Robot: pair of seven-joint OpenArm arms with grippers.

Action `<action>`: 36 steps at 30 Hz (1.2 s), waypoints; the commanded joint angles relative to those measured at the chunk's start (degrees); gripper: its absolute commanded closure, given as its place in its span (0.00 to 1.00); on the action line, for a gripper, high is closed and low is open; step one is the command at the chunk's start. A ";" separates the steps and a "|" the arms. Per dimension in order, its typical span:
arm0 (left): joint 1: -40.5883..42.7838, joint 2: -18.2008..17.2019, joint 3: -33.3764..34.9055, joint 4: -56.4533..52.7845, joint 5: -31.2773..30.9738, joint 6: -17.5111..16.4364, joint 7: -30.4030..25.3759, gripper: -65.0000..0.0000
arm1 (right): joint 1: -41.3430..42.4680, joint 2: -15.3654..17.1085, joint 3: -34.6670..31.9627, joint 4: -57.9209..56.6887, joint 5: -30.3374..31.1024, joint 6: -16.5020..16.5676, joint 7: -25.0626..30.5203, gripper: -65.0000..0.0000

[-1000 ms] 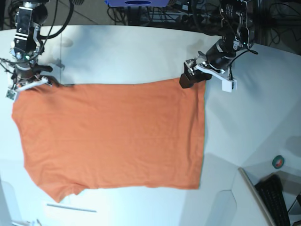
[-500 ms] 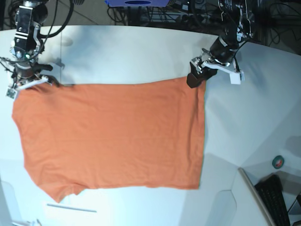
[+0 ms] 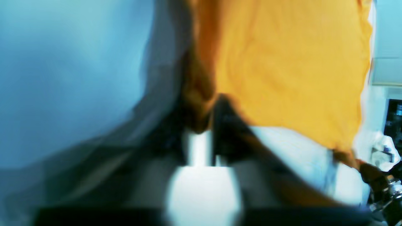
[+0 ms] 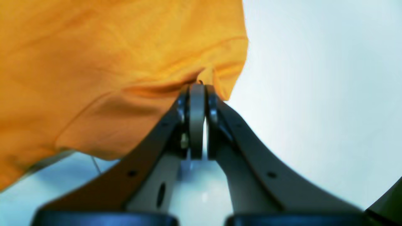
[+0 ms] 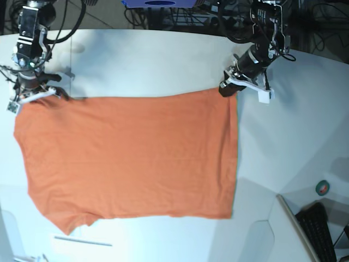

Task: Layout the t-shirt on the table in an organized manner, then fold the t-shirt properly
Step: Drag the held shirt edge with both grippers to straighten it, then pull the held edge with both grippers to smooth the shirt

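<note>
The orange t-shirt [image 5: 131,153] lies spread flat on the white table [image 5: 163,60], with its sleeves toward the view's left. My right gripper [image 5: 24,100] is at the shirt's far left corner. In the right wrist view it [image 4: 197,88] is shut on a fold of the fabric [image 4: 94,47]. My left gripper [image 5: 228,90] is at the shirt's far right corner. The left wrist view is blurred by motion. There it [image 3: 204,125] is closing on the edge of the shirt [image 3: 282,62].
A green tape roll [image 5: 323,188] and a black keyboard [image 5: 319,229] sit on the table at the right front. Cables and a blue object [image 5: 158,3] lie behind the table. A thin strip [image 5: 82,240] lies near the front left.
My left gripper has shifted a little right and back at the shirt's far right corner and its wrist has turned. The right gripper and the shirt's body have stayed put.
</note>
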 commanded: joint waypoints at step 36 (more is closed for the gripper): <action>-6.94 -0.25 0.42 13.93 0.74 25.81 1.16 1.00 | 10.50 -5.16 -5.33 5.01 -10.76 -0.14 -2.44 1.00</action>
